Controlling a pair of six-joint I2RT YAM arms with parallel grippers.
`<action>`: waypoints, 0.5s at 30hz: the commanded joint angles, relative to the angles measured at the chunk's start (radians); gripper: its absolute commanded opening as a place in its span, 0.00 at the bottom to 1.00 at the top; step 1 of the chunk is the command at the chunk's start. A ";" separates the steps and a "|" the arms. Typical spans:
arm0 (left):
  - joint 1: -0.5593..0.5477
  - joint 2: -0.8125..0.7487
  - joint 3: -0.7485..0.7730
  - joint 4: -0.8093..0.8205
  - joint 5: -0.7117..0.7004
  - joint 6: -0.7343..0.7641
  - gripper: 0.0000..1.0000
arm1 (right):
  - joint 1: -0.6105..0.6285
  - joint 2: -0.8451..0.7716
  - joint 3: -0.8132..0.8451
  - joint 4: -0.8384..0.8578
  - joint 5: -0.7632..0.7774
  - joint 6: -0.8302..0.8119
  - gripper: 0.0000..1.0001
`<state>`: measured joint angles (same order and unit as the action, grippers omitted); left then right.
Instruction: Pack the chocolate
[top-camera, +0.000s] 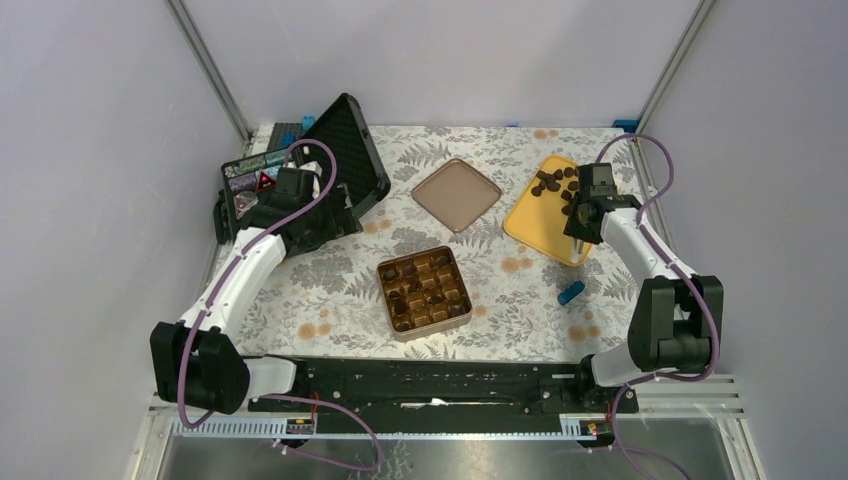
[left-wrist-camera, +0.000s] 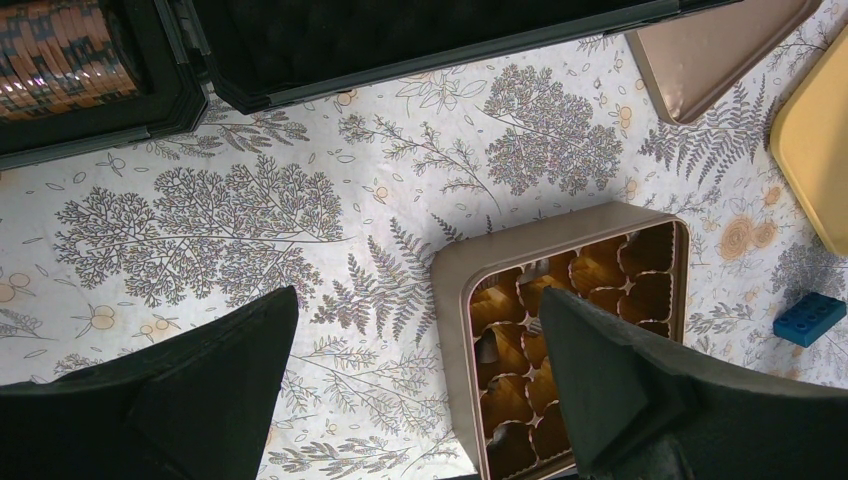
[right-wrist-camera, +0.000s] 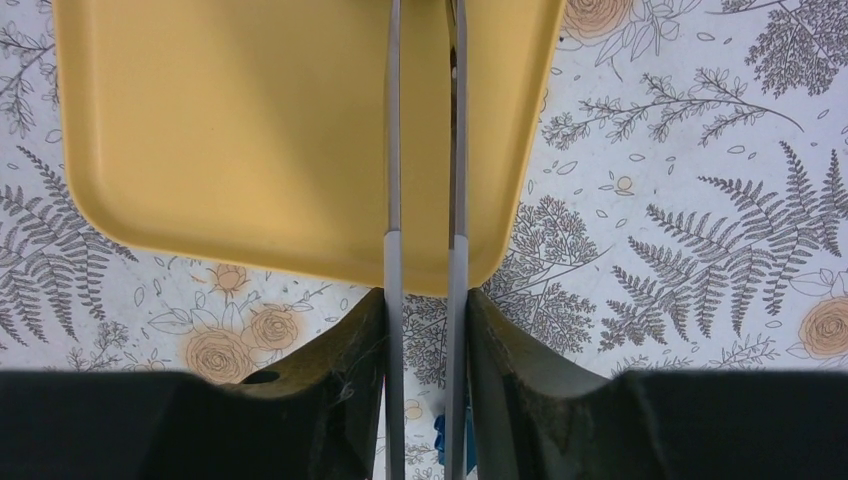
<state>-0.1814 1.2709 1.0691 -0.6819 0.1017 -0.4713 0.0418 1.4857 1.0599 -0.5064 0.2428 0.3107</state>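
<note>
Right fingers (right-wrist-camera: 372, 330) clamp tight on a pair of thin metal tweezers (right-wrist-camera: 393, 120), whose two blades, a sliver apart, run out over the near edge of a yellow tray (right-wrist-camera: 250, 130) and off the top of the wrist view. From overhead, the chocolate (top-camera: 555, 183) lies as a loose cluster of dark pieces on the far half of that tray, just beside those fingers; whether the tweezer tips touch a piece cannot be told. More dark pieces sit in some cells of the golden gridded tin (left-wrist-camera: 452, 340) in the middle of the bench (top-camera: 340, 290), apart from the tray. Left fingers (left-wrist-camera: 225, 390) hang spread wide with nothing between them, above the bench beside the tin and near an open black case (top-camera: 345, 150). A brown lid (top-camera: 457, 193) lies behind the tin; a blue block (top-camera: 571, 293) rests near the tray's front corner
</note>
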 joint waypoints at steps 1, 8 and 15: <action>0.005 -0.033 0.001 0.033 0.008 0.002 0.99 | -0.006 -0.061 -0.015 0.017 -0.006 0.000 0.23; 0.005 -0.028 0.002 0.033 0.013 -0.002 0.99 | -0.005 -0.185 0.016 -0.077 -0.040 0.000 0.08; 0.005 -0.013 0.014 0.052 0.046 -0.020 0.99 | 0.084 -0.281 0.104 -0.154 -0.260 0.020 0.03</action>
<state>-0.1814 1.2705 1.0691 -0.6800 0.1123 -0.4740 0.0502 1.2621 1.0771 -0.6247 0.1268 0.3172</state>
